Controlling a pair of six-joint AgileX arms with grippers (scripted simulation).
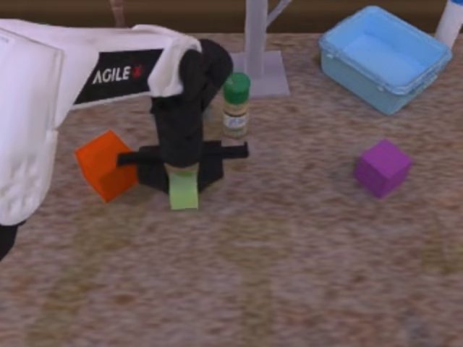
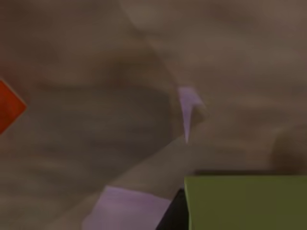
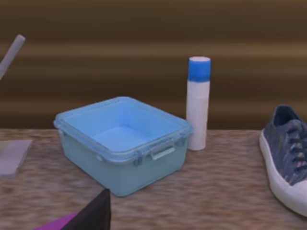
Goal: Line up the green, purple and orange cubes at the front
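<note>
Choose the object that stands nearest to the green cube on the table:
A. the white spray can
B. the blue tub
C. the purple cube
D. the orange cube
D. In the top view the orange cube sits just left of the green cube, which is under the left claw; the purple cube lies far to the right.

Left arm reaches in from top view's left, white link with black wrist bent downward. Left end effector [image 1: 183, 186] points straight down at worktop, fingers closed on green cube [image 1: 184, 189], cube's lower part showing below black finger body. Left wrist view: dark finger edge [image 2: 173, 214] pressed against cube's side. Right arm outside top view; dark part of right end effector at right wrist view's edge.
</note>
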